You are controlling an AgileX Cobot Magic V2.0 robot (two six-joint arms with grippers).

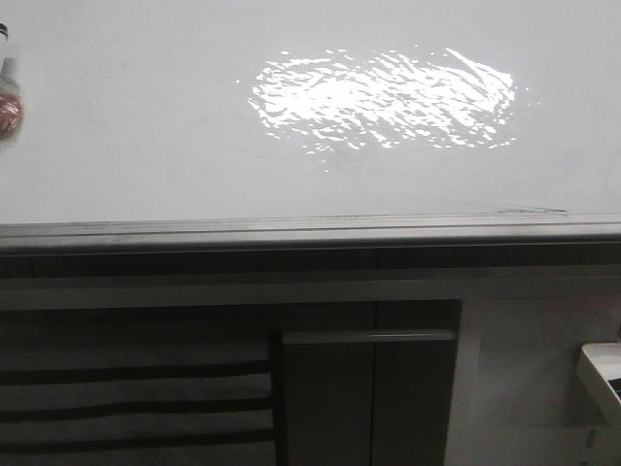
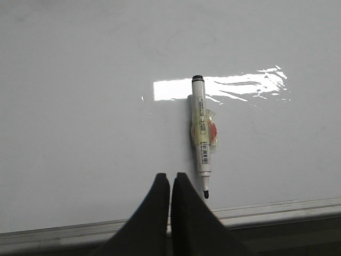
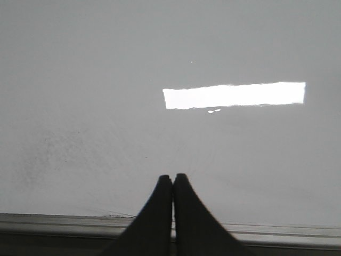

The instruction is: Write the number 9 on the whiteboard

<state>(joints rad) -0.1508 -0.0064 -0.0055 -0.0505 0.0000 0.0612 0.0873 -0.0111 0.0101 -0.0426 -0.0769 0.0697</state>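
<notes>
The whiteboard (image 1: 146,136) lies flat, glossy white-grey, with a rippled glare patch and a grey edge rail (image 1: 291,233). No number 9 shows on it in any view. A white marker (image 2: 201,133) with tape and an orange tag lies on the board (image 2: 80,106) in the left wrist view, uncapped, its black tip toward the rail. It also shows at the far left edge of the front view (image 1: 10,97). My left gripper (image 2: 170,177) is shut and empty, just beside the marker's tip. My right gripper (image 3: 172,177) is shut and empty over bare board (image 3: 80,80) near the rail.
Below the rail stands a grey cabinet (image 1: 369,379) with dark slats (image 1: 136,403) at the lower left. A white object (image 1: 604,379) juts in at the lower right edge. Faint smudges mark the board in the right wrist view (image 3: 48,149).
</notes>
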